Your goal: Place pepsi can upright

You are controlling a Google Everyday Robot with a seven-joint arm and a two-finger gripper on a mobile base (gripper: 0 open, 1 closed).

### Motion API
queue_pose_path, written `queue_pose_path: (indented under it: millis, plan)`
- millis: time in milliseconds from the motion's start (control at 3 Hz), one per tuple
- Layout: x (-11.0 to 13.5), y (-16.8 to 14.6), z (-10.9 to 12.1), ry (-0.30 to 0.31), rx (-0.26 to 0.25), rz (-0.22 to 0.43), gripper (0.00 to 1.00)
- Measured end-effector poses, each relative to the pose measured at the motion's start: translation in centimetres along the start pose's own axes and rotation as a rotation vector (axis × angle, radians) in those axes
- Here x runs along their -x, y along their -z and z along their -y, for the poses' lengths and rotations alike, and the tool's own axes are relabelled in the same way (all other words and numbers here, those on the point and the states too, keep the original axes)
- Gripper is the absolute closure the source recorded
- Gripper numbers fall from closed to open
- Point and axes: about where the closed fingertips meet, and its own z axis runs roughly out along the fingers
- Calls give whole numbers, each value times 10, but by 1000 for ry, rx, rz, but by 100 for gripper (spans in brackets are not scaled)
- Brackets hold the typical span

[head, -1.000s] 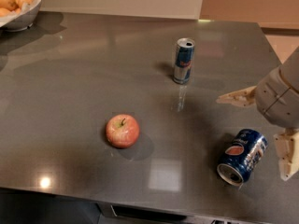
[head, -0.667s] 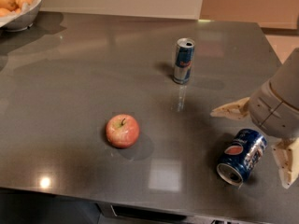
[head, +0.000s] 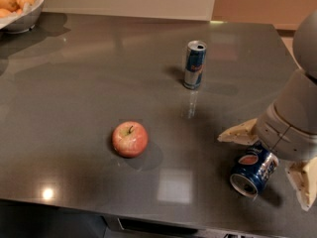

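Note:
The pepsi can (head: pixel 252 170) lies on its side near the table's front right, its open silver end facing the front edge, its red-and-white logo on top. My gripper (head: pixel 270 158) hovers right over it, open. One tan finger (head: pixel 238 133) sits to the can's upper left, the other (head: pixel 305 183) to its right, so the can lies between them. The grey wrist covers the can's far end. I cannot tell whether the fingers touch it.
A slimmer blue-and-silver can (head: pixel 194 64) stands upright mid-table. A red apple (head: pixel 130 139) lies left of centre. A bowl of fruit (head: pixel 20 4) sits at the back left corner. The dark table's front edge (head: pixel 148 217) is close to the pepsi can.
My gripper has come down and forward over the pepsi can, so its fingers now straddle it. The can, the apple and the slim can have not moved.

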Motion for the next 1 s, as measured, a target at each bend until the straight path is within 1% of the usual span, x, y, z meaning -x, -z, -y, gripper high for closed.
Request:
queue_pose_path:
  millis: [333, 667, 1000]
  plan:
    - [4, -7, -3, 30, 35, -1, 0]
    - [5, -10, -3, 40, 54, 5, 18]
    - [5, -10, -1, 43, 60, 13, 42]
